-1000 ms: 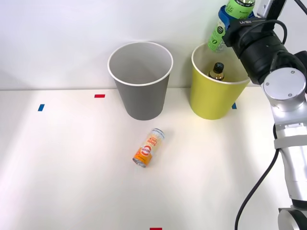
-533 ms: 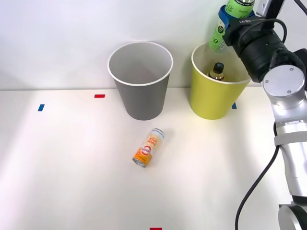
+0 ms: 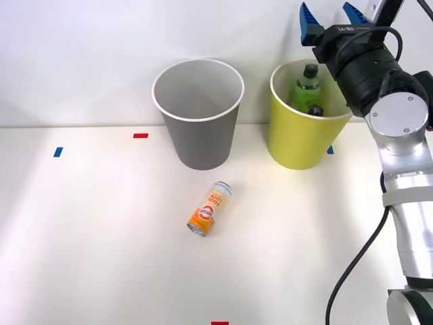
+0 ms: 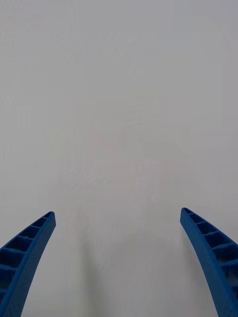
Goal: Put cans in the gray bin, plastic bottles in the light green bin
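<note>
Above the far rim of the light green bin, the right gripper hangs with its two blue ribbed fingers spread wide apart and nothing between them; the right wrist view shows those same fingers at either side with plain white wall beyond. Directly below the gripper, inside the light green bin, the green bottle stands roughly upright with its black cap up, and the dark cap of the amber-brown bottle shows just beside it, lower down. Both plastic bottles appear to be where they belong, so the bottle half of the sorting looks finished. Beside this bin, to the robot's left, the gray bin stands near it but not touching, and nothing can be seen inside it. On the white table, in front of the gray bin and well apart from the gripper, the orange and white can lies on its side, tilted diagonally, silver rim toward the robot. The remaining step is likely the can: the arm would need to draw back, left and down, align the open fingers across the can's narrow body, close on it, then carry it above the gray bin.
</note>
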